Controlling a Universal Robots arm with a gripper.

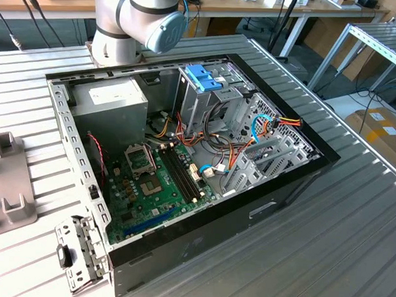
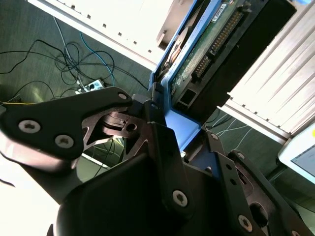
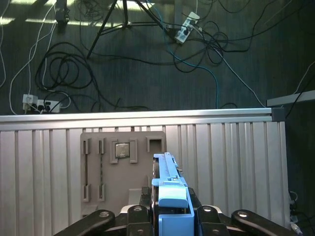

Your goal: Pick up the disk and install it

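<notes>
I read the gripper (image 3: 170,219) as clamped on the disk (image 3: 169,179): in the first wrist view its black fingers (image 3: 140,212) press in on both sides of the blue carrier frame. The disk stands edge-on between them. Behind it in that view are the ribbed worktop (image 3: 236,162) and a grey fixture (image 3: 96,162). The fixture carries a small square chip (image 3: 122,150) in one of its pockets. The disk's far end overlaps the fixture's side, short of the worktop's edge. Past that edge I see dark floor with loose cables (image 3: 64,73) and a power strip (image 3: 41,104).

In the second wrist view the gripper (image 2: 174,125) shows from close up. There the disk (image 2: 206,44) rises out of the jaws with its green circuit board and black connector facing the camera, and the blue frame runs along one long side.

In the exterior view the arm (image 1: 141,18) stands at the worktop's (image 1: 338,247) far edge. The open case (image 1: 73,156) lies on its side mid-worktop, with the motherboard (image 1: 154,183) exposed. A metal cage (image 1: 193,102) topped by a blue bracket (image 1: 204,78) sits at the case's far side. The fixture (image 1: 6,186) lies at the worktop's edge on the exterior view's left, apart from the case.
</notes>
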